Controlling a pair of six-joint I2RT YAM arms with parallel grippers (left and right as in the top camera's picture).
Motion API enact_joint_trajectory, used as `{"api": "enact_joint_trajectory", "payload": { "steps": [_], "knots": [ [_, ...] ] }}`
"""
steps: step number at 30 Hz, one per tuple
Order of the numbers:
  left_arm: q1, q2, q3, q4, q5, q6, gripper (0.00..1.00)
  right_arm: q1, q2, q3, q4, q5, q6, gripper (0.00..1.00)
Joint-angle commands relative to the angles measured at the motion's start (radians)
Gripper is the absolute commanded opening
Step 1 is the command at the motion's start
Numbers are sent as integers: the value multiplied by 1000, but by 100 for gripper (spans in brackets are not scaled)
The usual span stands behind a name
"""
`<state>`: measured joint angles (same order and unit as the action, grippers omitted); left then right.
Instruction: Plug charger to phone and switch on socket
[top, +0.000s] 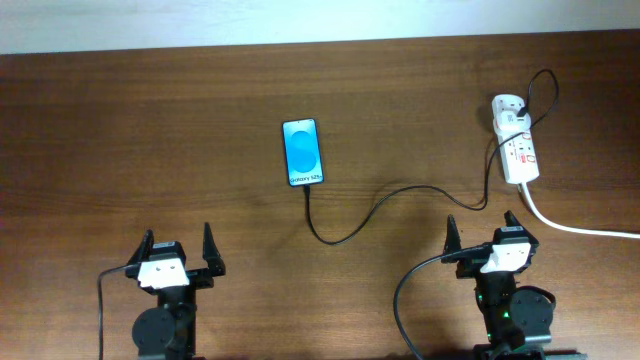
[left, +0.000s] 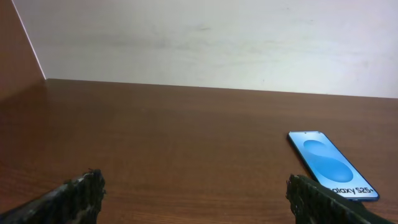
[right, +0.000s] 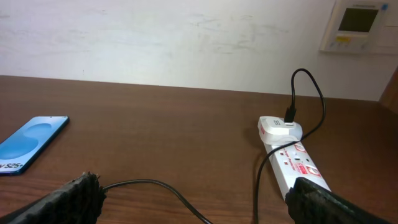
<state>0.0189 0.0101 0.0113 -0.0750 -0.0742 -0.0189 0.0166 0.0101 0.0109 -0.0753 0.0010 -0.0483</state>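
Both spread wide, the left gripper (top: 177, 240) has the Galaxy phone (top: 303, 152) ahead to its right, the right gripper (top: 481, 228) the white power strip (top: 516, 150), a black charger cable (top: 380, 205) running between them.

The overhead view looks straight down from high up and takes in most of the tabletop (top: 200, 120). Both wrist views sit low over it, facing level toward the wall (left: 217, 43). All three share the phone (top: 303, 152). Only the right wrist view shares the socket (top: 516, 150) with the overhead.
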Motion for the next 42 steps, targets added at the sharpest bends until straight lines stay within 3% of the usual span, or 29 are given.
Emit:
{"api": "enact_joint_trajectory", "payload": {
  "steps": [1,42],
  "knots": [
    [-4,-4,-2,-6,18,8,99,2,-7,-5,-8,15,-3,98],
    [-4,-4,-2,-6,18,8,99,5,-7,-5,-7,8,4,98]
  ]
}}
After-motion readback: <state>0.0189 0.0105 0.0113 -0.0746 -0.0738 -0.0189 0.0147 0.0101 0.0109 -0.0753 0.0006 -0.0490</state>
